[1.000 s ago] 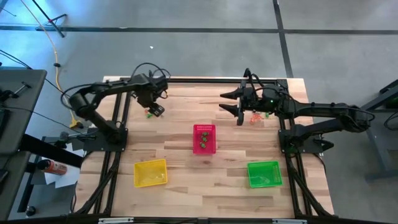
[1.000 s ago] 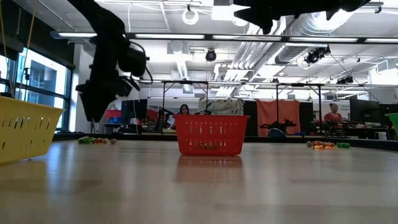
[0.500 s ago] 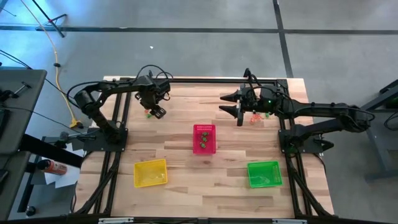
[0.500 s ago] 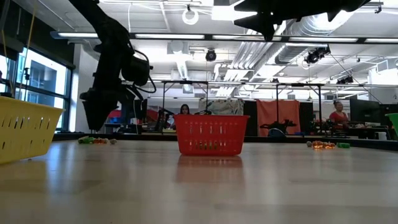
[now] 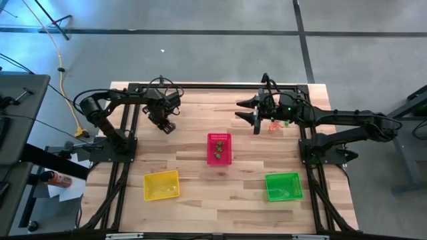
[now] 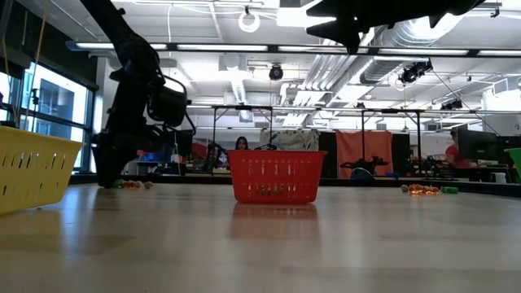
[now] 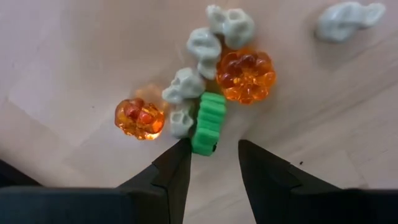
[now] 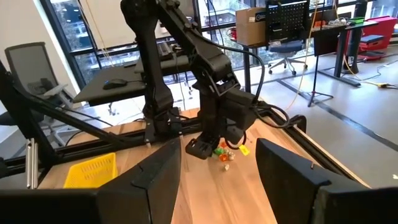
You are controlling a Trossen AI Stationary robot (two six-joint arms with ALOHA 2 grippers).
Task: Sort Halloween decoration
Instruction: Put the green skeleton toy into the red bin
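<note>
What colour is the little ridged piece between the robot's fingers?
Bright green; the left wrist view shows it best.

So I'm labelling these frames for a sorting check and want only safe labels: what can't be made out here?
- Left pile, high view: hidden under the left gripper.
- Green trinket, left wrist view: fingers flank it; contact unclear.
- Red basket contents: dark specks, too small to identify.
- Right pile: tiny, partly covered by the right gripper.
- Green basket, low view: cut off by the edge.

Grey concrete floor, big windows, ceiling strip lights.
</note>
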